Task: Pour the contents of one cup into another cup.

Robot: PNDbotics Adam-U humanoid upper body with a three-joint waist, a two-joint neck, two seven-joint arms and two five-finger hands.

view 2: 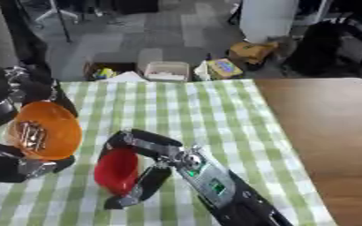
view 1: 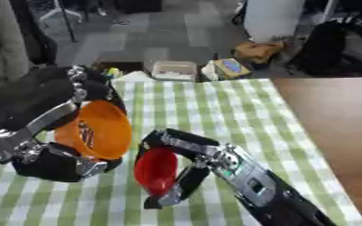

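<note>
Left hand [view 1: 57,161] curled round tilted orange cup [view 1: 99,129], small items inside; right hand [view 1: 186,165] clasping red cup [view 1: 156,171] above checked cloth [view 1: 207,110]. No legible writing.

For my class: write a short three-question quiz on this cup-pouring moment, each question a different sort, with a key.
1. True or false: the orange cup stands upright on the checked cloth.
2. Which hand holds the red cup? A) left hand B) right hand C) neither
3. Fill in: small pieces show inside the ______ cup.

Key
1. False: the left hand holds it tilted, mouth facing the red cup.
2. B: the right hand curls round it.
3. Orange.
</note>
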